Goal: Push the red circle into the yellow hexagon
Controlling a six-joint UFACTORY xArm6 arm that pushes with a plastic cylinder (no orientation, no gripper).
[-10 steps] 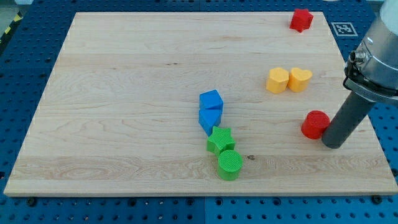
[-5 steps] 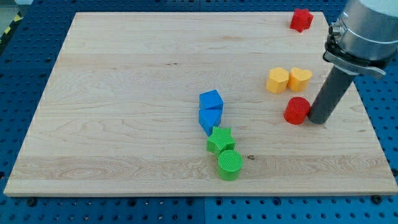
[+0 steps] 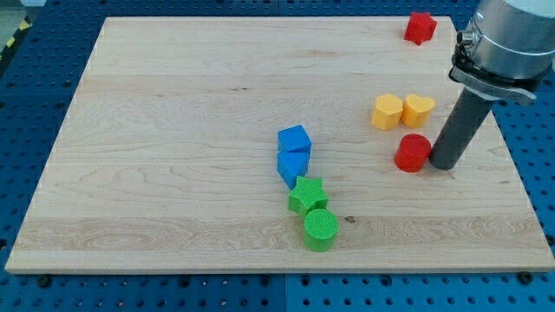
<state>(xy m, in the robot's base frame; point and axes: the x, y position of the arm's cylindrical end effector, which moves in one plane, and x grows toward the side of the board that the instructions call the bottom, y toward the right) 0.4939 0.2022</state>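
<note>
Near the wooden counter's (image 3: 173, 130) right edge, my tip (image 3: 442, 165) touching red circle block (image 3: 413, 152), yellow hexagon block (image 3: 387, 113) just above, no hand visible.

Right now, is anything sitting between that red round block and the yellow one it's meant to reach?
Nothing visible. My tip is against the red circle on its right in the view. The yellow hexagon lies just above and left of it, with only bare wood between them. The yellow heart sits beside the hexagon, off that path.

Dark rod slanting down from the view's upper right, my tip (image 3: 442, 165) on the board
</note>
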